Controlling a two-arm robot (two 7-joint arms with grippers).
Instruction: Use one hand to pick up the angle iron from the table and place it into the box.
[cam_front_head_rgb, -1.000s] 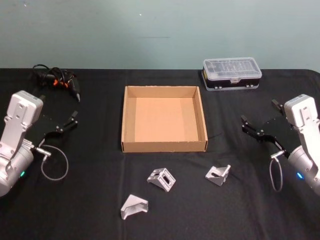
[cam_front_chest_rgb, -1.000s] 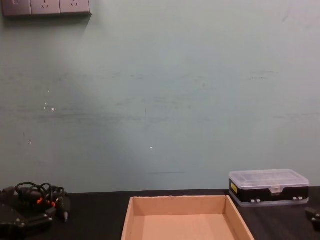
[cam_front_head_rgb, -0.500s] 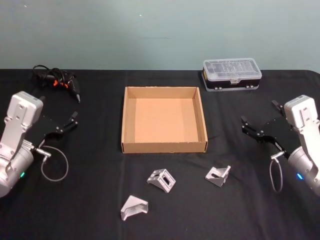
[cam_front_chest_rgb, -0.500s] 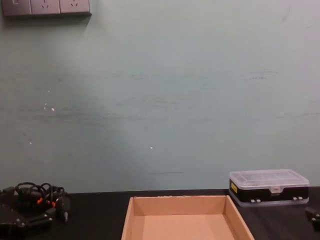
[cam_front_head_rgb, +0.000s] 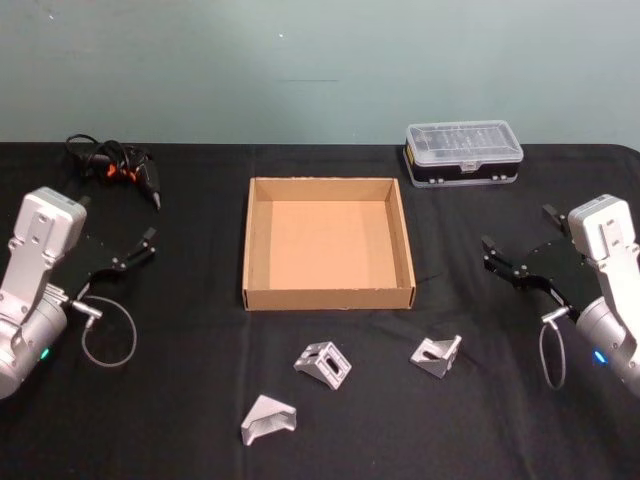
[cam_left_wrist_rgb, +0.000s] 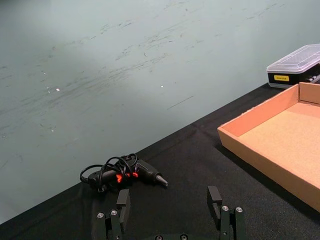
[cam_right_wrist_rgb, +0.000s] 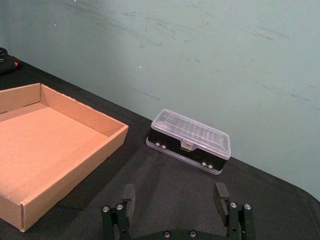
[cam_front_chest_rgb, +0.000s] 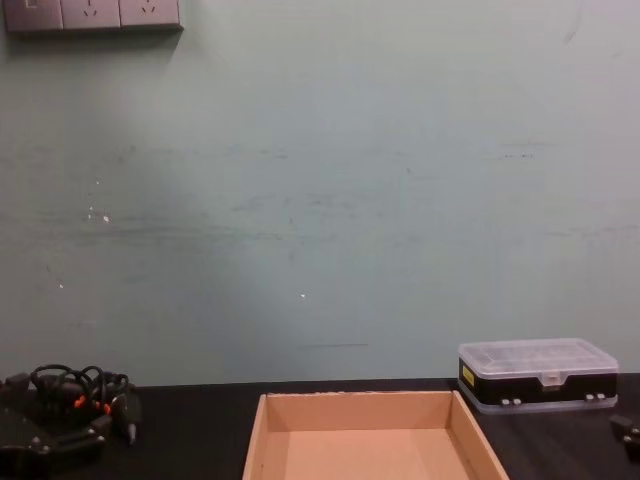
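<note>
Nothing of the job had been done yet. The box (cam_front_head_rgb: 328, 295) sat in the middle of the table (cam_front_head_rgb: 180, 400) with bare cardboard inside. Three angle irons lay on the black top on the robot's side of the box, all apart from one another. One lay just off the box's front wall near its middle (cam_front_head_rgb: 323, 364). Another lay toward the box's front right corner (cam_front_head_rgb: 436, 355). The third lay farthest from the box, toward the robot and a little left of the box's middle (cam_front_head_rgb: 268, 420).

Neither arm had begun the pick. The left gripper (cam_left_wrist_rgb: 169, 202) hung well to the left of the box, its two fingers spread wide with nothing between them. The right gripper (cam_right_wrist_rgb: 175, 194) hung well to the right of the box, likewise spread and holding nothing. Both pointed roughly toward the box rather than down at the brackets.

A small plastic case (cam_front_head_rgb: 463, 150) stood beyond the box's far right corner. A black corded tool (cam_front_head_rgb: 115, 165) lay beyond its far left corner. Neither was part of the work.

The whole task looked to be left: reach one arm down to a bracket, close on it, lift it, carry it over the low wall and let go. The right arm seemed best placed for the bracket by the front right corner.
</note>
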